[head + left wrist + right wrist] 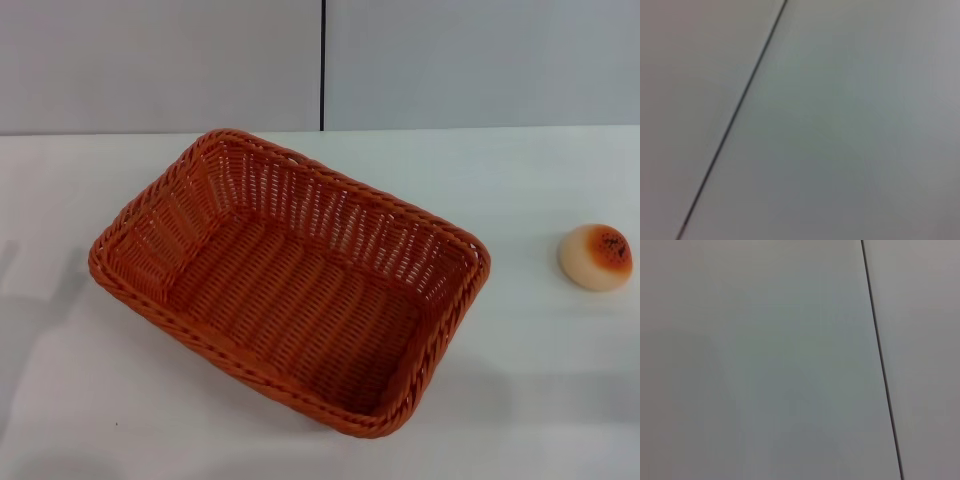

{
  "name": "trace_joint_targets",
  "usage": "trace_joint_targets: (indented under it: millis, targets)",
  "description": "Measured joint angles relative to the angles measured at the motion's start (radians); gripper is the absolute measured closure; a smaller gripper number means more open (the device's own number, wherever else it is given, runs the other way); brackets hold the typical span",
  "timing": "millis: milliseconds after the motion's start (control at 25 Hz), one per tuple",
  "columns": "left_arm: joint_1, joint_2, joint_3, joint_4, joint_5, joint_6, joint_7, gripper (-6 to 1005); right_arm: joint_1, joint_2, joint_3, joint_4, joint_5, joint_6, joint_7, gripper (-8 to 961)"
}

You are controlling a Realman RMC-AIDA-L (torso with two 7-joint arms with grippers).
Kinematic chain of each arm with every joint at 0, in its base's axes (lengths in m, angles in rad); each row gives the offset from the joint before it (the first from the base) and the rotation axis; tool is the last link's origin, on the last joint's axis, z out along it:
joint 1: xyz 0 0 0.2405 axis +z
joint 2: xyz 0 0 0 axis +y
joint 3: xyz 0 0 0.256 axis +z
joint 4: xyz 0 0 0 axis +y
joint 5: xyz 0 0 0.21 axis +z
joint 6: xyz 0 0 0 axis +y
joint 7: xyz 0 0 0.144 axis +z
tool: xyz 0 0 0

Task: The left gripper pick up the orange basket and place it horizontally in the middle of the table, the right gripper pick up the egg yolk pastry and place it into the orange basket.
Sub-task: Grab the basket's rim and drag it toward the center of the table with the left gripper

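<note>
- We see an orange basket (290, 285) sitting upright and empty on the white surface (540, 400), roughly central but turned askew: its long axis runs diagonally, not level across the view.
- A small round pastry (595, 257) lies well apart from the basket, off its right end, on the robot's right side.
- Neither tool is in view; both wrist views show only a pale wall with a dark seam, so we cannot tell how their fingers stand.
- We judge the basket's left end suits the left arm, and the pastry the right.
</note>
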Motion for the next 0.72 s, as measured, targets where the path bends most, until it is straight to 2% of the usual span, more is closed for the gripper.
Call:
trace_joint_targets:
  millis: [120, 520, 720]
  targets:
    - [0.002, 0.001, 0.054, 0.052, 0.000, 0.001, -0.015, 135, 0.000, 0.002, 0.000, -0.002, 0.000, -0.007, 0.006, 396]
    - [0.000, 0.001, 0.090, 0.110, 0.000, -0.035, -0.032, 137, 0.003, -0.001, -0.009, -0.013, -0.001, -0.014, 0.050, 398]
    - [-0.004, 0.001, 0.136, 0.231, 0.000, -0.092, -0.141, 138, 0.006, 0.002, -0.009, -0.012, -0.001, 0.003, 0.051, 400]
